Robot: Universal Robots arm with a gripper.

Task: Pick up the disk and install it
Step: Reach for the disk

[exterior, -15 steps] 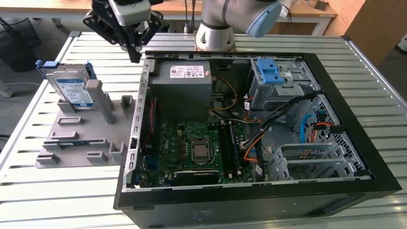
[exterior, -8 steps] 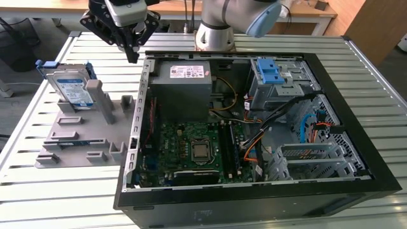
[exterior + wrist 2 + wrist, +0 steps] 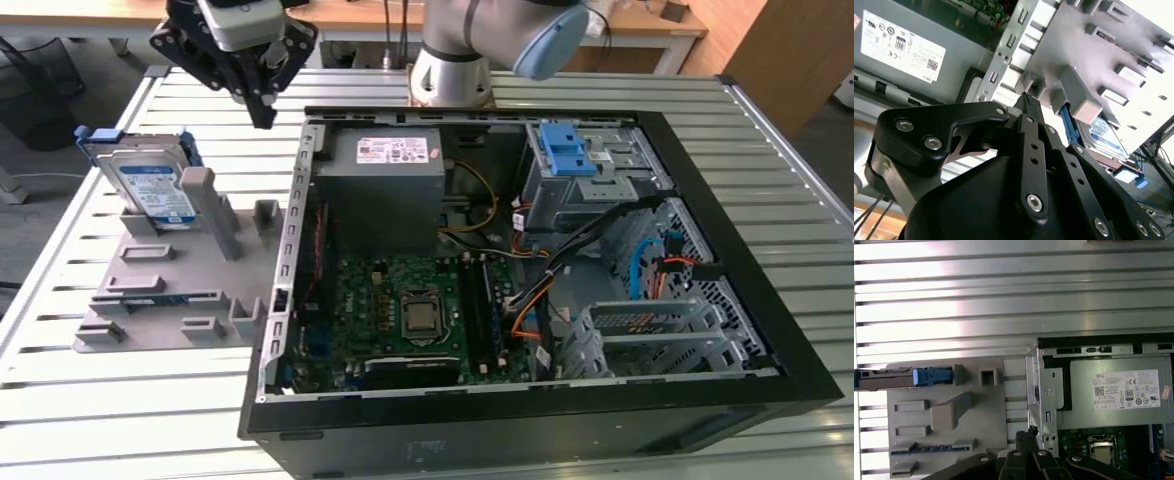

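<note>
I am hovering my closed, empty tool [image 3: 266,115] near the disk [image 3: 144,185], propped upright in its stand [image 3: 160,300] for grasping.

You had the black metal gripper [image 3: 1027,102], fingertips together, near the grey plastic fixture plate [image 3: 1089,40] holding the silver, blue-framed disk [image 3: 1099,132].

Bright, even light comes from above. In the first wrist view the slatted metal table [image 3: 1004,285] carries broad white bands of glare. In the second wrist view the grey fixture [image 3: 1074,45] is washed out towards one edge, and the black gripper [image 3: 1026,98] looks dark. In the exterior view the computer case [image 3: 534,430] has soft shadow inside.
</note>
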